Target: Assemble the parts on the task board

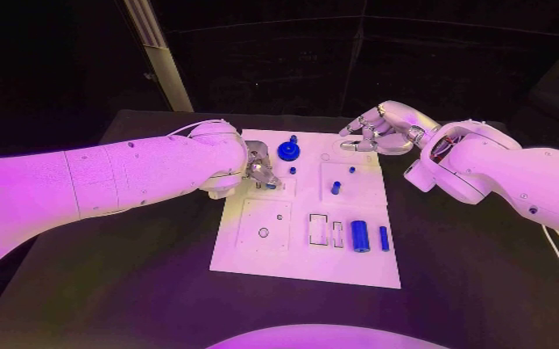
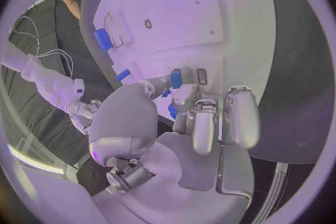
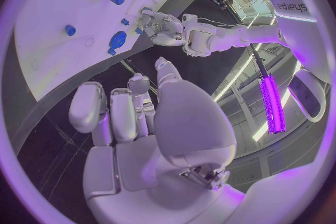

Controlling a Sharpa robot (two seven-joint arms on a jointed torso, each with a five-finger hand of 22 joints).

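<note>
The white task board point(image 1: 305, 264) is seen lying in the middle of the black worktop point(image 1: 116, 284), its long axis running from six to twelve o'clock in the head view. Near its twelve o'clock end a round blue knob-like part point(image 1: 289, 151) is found, with a small blue peg point(image 1: 335, 188) toward the centre and a tiny one point(image 1: 352, 169) at about one o'clock from it. Toward five o'clock a larger blue cylinder point(image 1: 361, 237) lies beside a slimmer blue pin point(image 1: 384, 238), just right of rectangular recesses point(image 1: 318, 230). The left hand point(image 1: 258, 170) is held low over the board's nine o'clock edge, just below the knob; in the left wrist view a small blue part point(image 2: 176, 78) is seen at its fingertips point(image 2: 183, 95), but whether it is actually pinched cannot be told. The right hand point(image 1: 375, 135) is held over the worktop just off the board's one o'clock corner, fingers curled loosely with nothing between them, as shown in the right wrist view point(image 3: 133, 123).
</note>
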